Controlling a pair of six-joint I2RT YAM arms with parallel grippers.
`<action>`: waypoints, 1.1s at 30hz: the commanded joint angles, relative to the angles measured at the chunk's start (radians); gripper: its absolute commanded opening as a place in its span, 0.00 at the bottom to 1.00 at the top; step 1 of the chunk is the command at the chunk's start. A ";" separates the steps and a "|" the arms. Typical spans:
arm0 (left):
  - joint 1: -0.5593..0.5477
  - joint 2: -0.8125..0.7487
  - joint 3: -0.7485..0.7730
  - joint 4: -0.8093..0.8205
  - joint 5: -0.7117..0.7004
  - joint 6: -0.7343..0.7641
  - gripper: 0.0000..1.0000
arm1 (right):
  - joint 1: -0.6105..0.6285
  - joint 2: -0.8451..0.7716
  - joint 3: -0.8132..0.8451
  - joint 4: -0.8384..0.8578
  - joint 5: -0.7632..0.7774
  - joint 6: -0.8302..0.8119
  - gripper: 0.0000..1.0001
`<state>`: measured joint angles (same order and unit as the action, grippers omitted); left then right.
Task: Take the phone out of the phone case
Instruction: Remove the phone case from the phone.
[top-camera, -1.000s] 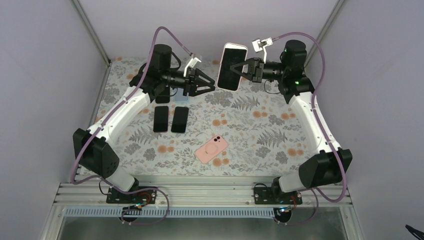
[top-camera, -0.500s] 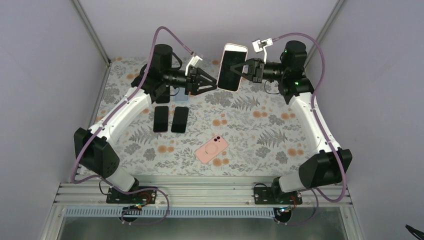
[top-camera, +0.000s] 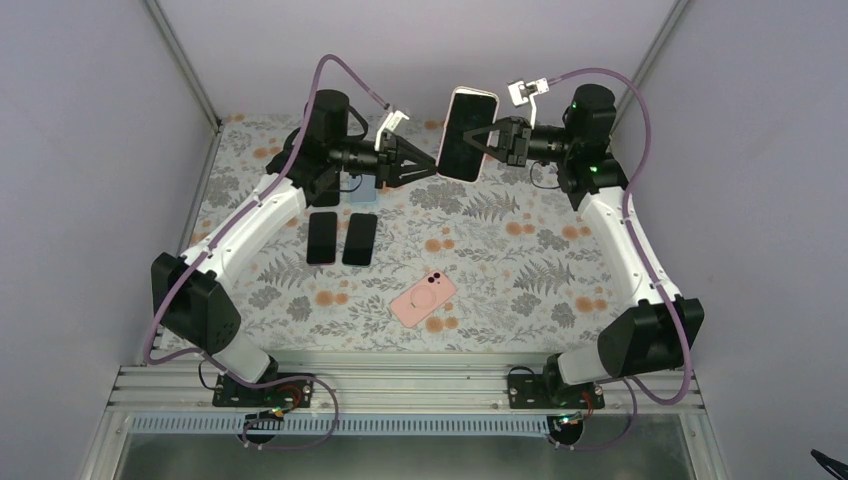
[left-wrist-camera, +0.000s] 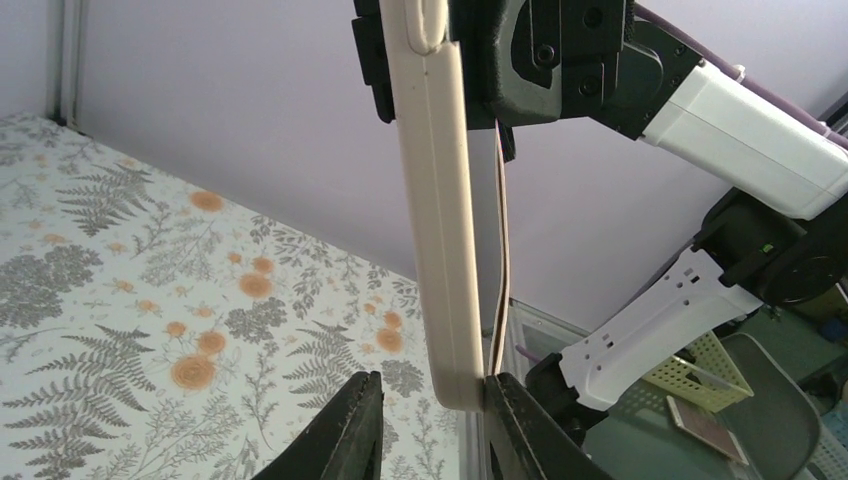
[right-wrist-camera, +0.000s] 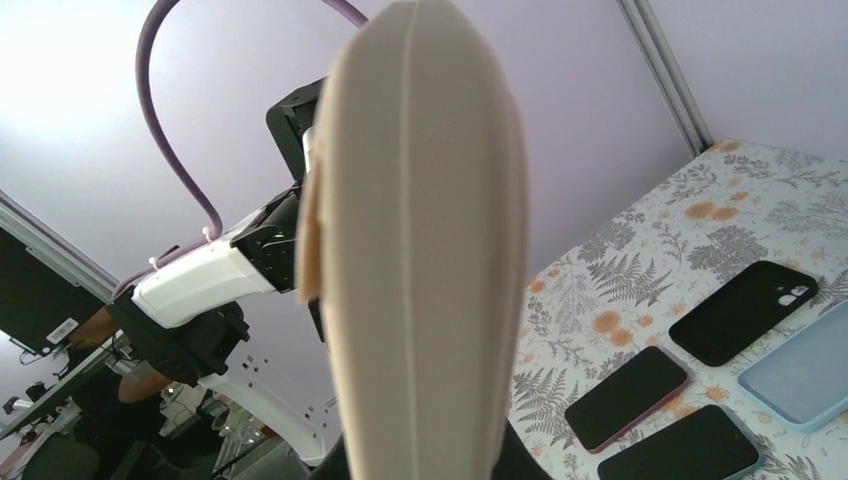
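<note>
The phone (top-camera: 462, 138), dark screen towards the camera, sits in a cream phone case (top-camera: 471, 96) held upright in the air at the back. My right gripper (top-camera: 491, 135) is shut on its right side. In the right wrist view the case (right-wrist-camera: 420, 250) fills the middle, with the fingers mostly hidden behind it. My left gripper (top-camera: 433, 166) reaches in from the left. In the left wrist view its jaws (left-wrist-camera: 433, 380) straddle the case's (left-wrist-camera: 440, 200) lower corner: the right finger (left-wrist-camera: 520, 430) touches it, the left finger (left-wrist-camera: 350, 430) stands apart. A thin tan strip (left-wrist-camera: 500, 250) stands off one side.
On the floral table (top-camera: 520, 260) lie two dark phones (top-camera: 322, 237) (top-camera: 360, 238), a light blue case (top-camera: 362, 193) under the left arm, and a pink case (top-camera: 424, 298) nearer the front. The lilac walls close in at the back and sides.
My left gripper has moved right, up to the case's lower corner, and its jaws have narrowed. The right gripper has kept its hold, with the phone tilted slightly.
</note>
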<state>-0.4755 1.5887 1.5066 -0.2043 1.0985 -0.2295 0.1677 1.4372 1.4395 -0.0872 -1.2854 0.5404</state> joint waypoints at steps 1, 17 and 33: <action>0.003 0.019 -0.009 -0.007 -0.105 0.011 0.24 | 0.003 -0.053 -0.008 0.094 -0.078 0.062 0.04; 0.003 0.056 -0.009 -0.006 -0.175 -0.015 0.18 | 0.042 -0.082 -0.066 0.324 -0.157 0.255 0.04; 0.015 0.082 0.071 0.044 -0.028 -0.063 0.18 | 0.098 -0.089 -0.047 0.116 -0.219 0.044 0.04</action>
<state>-0.4725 1.6356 1.5425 -0.2153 1.1141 -0.2600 0.1841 1.4143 1.3560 0.1131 -1.2900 0.6460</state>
